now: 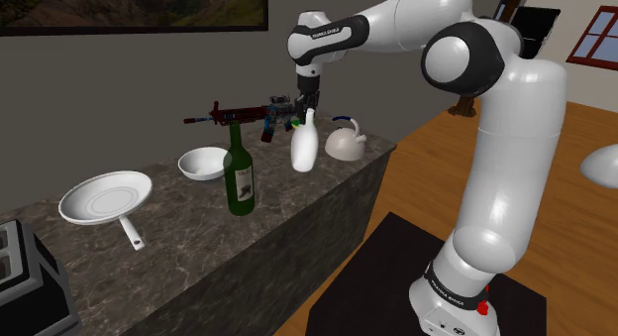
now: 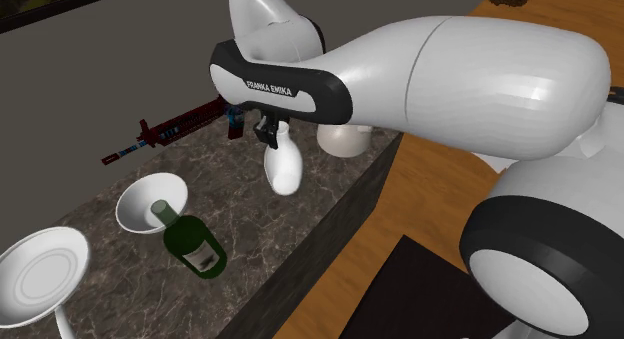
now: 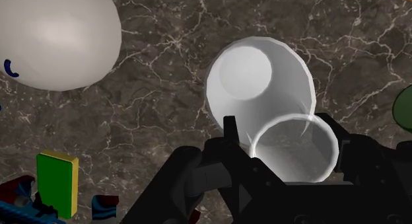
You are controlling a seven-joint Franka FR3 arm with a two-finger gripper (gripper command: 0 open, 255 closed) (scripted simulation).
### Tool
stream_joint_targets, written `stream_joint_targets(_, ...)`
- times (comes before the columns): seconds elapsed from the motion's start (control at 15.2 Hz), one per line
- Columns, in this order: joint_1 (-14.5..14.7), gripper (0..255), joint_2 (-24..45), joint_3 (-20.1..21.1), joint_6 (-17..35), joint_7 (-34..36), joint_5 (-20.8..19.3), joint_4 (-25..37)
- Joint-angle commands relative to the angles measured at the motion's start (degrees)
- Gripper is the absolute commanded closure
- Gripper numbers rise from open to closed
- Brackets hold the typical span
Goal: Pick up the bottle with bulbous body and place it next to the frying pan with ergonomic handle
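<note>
White and bulbous, the bottle (image 1: 304, 151) is clasped at its neck by the black pincer (image 1: 309, 106) above the marbled desk (image 1: 188, 240), between green wine bottle (image 1: 239, 180) and kettle (image 1: 344, 143), well apart from the frying pan (image 1: 104, 198).

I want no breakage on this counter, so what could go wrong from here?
The gripper clasps the white bottle only at its narrow neck, so the body could swing or slip. The green bottle and white bowl stand between it and the frying pan; a low pass could knock them over.
</note>
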Motion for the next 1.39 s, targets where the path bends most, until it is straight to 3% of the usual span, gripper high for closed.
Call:
stream_joint_targets(0.0, 0.0, 255, -0.14, -0.01, -1.4, 0.01, -0.02, 1.28)
stream_joint_targets(1.06, -0.22, 255, 0.12, -0.11, -13.86, -0.1, 0.0, 13.99)
stream_joint_targets(1.32, 2.3, 255, -2.34, 1.17, -13.16, 3.62, -0.5, 10.81)
